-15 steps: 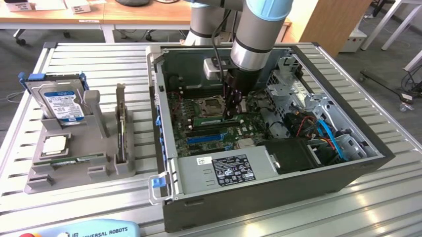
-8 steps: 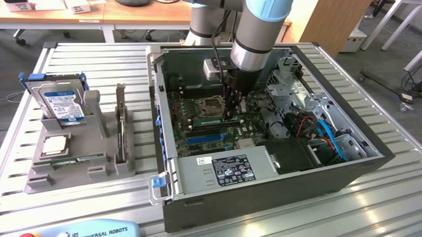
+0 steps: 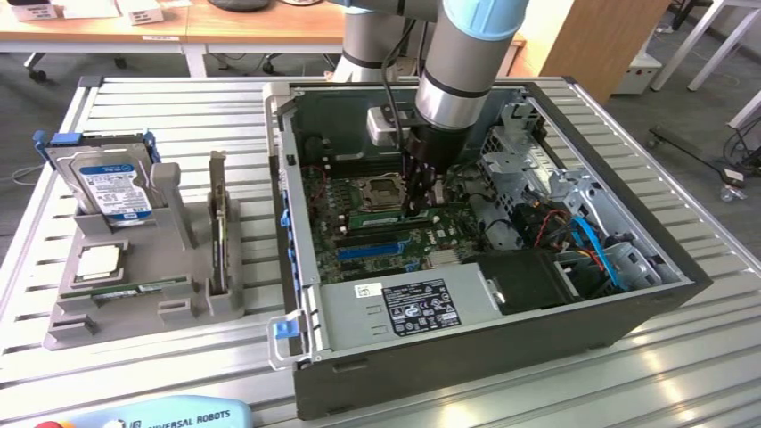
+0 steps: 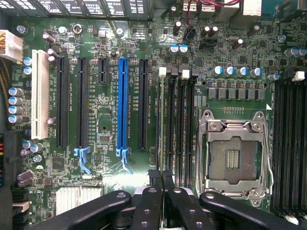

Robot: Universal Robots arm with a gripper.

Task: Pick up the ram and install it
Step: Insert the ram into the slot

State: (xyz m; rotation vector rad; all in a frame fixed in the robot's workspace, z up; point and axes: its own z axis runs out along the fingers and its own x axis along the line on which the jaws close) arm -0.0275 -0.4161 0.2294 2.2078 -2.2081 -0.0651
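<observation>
Inside the open PC case (image 3: 476,352), which sits toward the table's (image 3: 178,116) edge at the exterior view's right, the gripper (image 3: 416,207) hangs straight down over the motherboard (image 4: 103,120). Jaws are clenched on the ram (image 4: 160,124). The wrist view has it edge-on, a thin strip pinched between the 2 black fingertips (image 4: 152,184). Ram stands upright, lined up with the outermost slot of the DIMM bank. That slot is on the side away from the CPU socket (image 4: 233,158) and toward the blue expansion slot (image 4: 122,100). Can't tell if it's fully seated. Near the table's edge at the exterior view's left, a gray holder (image 3: 131,325) carries a hard drive (image 3: 113,183), a silver processor chip (image 3: 98,259) and an upright dark card (image 3: 217,227).
</observation>
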